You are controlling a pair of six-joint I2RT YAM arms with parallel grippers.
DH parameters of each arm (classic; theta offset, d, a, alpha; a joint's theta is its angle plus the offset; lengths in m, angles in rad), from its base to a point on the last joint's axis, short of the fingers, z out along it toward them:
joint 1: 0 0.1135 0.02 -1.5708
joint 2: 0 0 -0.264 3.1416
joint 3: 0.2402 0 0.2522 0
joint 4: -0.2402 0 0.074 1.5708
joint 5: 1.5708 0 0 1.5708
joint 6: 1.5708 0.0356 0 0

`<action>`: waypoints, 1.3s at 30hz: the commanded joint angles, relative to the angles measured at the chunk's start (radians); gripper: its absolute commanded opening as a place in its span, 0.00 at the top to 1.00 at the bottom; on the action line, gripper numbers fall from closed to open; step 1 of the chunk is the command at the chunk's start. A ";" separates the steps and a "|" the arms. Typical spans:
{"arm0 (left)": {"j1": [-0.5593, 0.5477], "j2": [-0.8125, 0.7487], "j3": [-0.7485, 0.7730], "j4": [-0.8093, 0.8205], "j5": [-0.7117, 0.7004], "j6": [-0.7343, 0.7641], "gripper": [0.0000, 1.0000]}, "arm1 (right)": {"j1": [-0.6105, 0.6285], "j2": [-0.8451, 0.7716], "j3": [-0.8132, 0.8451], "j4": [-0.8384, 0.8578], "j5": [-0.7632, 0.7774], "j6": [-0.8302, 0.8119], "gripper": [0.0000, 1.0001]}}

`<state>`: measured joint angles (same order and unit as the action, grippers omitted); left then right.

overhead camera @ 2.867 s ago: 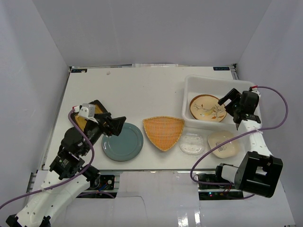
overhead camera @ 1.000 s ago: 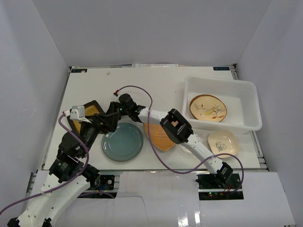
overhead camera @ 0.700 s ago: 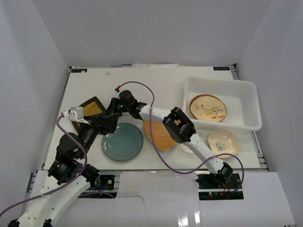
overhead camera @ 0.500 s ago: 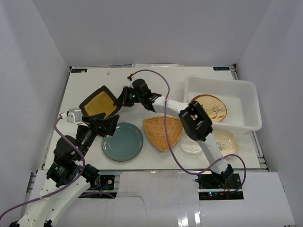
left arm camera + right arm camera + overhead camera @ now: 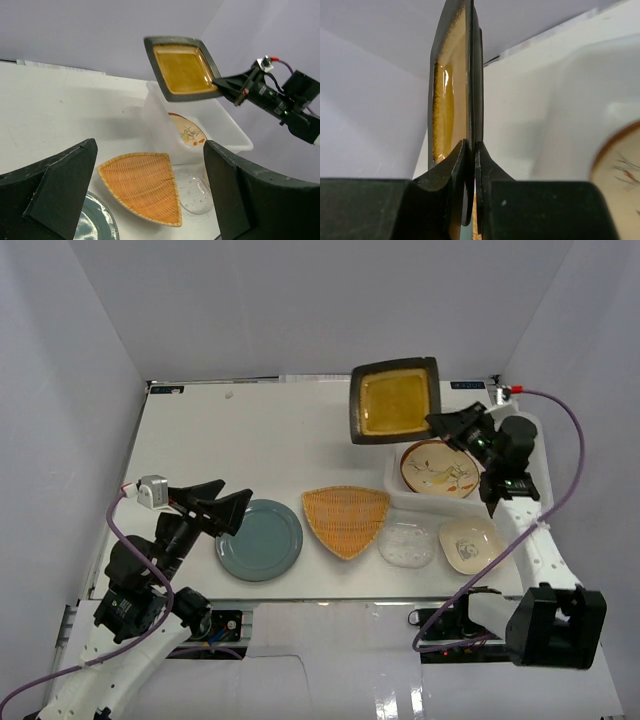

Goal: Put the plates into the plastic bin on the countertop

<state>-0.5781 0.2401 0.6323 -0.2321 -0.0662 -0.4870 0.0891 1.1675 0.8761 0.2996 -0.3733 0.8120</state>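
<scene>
Hanging in the air, the amber square plate is off the countertop and, from the top view, covers the far left corner of the plastic bin. Its glazed face is turned up toward that camera. The left wrist view shows it tilted, high over the bin's left wall.

The right gripper holds it by the rim at the corner nearest the arm. In the right wrist view the plate stands edge-on, with one finger pressed against the amber face and the other against the dark back. The jaws are closed down to the thickness of the rim.

Below, inside the bin, lies the brown-rimmed petal-patterned plate.

On the countertop just in front of the bin sit the clear plate and the cream squarish plate. The orange triangular plate is to their left, and the teal round plate is further left again.

The left gripper hovers over the teal plate's left edge with its fingers spread wide, holding and touching nothing.
</scene>
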 commanded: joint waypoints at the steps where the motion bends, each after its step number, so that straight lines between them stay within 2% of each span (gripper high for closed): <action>1: -0.003 -0.008 0.000 0.008 0.016 0.010 0.02 | -0.188 -0.143 -0.098 -0.010 -0.195 0.006 0.92; 3: -0.005 -0.007 -0.002 0.008 0.017 0.010 0.02 | -0.324 -0.195 -0.143 -0.013 -0.261 0.021 0.92; 5: -0.006 -0.007 -0.003 0.008 0.019 0.010 0.02 | -0.389 -0.213 -0.192 -0.016 -0.323 0.026 0.92; 9: -0.006 -0.002 -0.006 0.008 0.019 0.010 0.02 | -0.488 -0.213 -0.241 -0.031 -0.343 0.003 0.92; 13: -0.008 0.010 -0.008 0.008 0.020 0.005 0.02 | -0.514 -0.213 -0.276 -0.057 -0.287 -0.014 0.92; 18: -0.009 0.077 -0.002 0.008 0.107 -0.015 0.02 | -0.517 -0.183 -0.275 -0.177 -0.139 -0.148 0.92; 23: -0.012 0.178 0.015 0.007 0.181 -0.039 0.02 | -0.517 -0.112 -0.256 -0.234 -0.079 -0.236 0.92; 28: -0.014 0.196 0.017 0.005 0.175 -0.032 0.02 | -0.516 -0.037 -0.229 -0.255 -0.052 -0.267 0.92; 30: -0.012 0.202 0.018 0.001 0.172 -0.028 0.02 | -0.516 -0.013 -0.217 -0.273 -0.050 -0.273 0.82; 31: -0.012 0.206 0.018 -0.001 0.172 -0.025 0.02 | -0.516 0.007 -0.197 -0.287 -0.041 -0.280 0.69; 32: -0.012 0.209 0.020 -0.006 0.175 -0.025 0.02 | -0.512 0.011 -0.192 -0.293 -0.021 -0.284 0.43; 35: -0.012 0.222 0.024 -0.010 0.175 -0.019 0.02 | -0.500 0.001 -0.155 -0.350 0.049 -0.301 0.02; 37: -0.011 0.225 0.027 -0.012 0.171 -0.018 0.02 | -0.486 -0.017 -0.132 -0.388 0.154 -0.326 0.10; 39: -0.011 0.226 0.030 -0.013 0.161 -0.010 0.02 | -0.454 -0.022 -0.080 -0.424 0.269 -0.349 0.10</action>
<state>-0.5865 0.4637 0.6292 -0.2356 0.0940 -0.5121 -0.3958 1.1786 0.7021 -0.0834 -0.2672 0.5152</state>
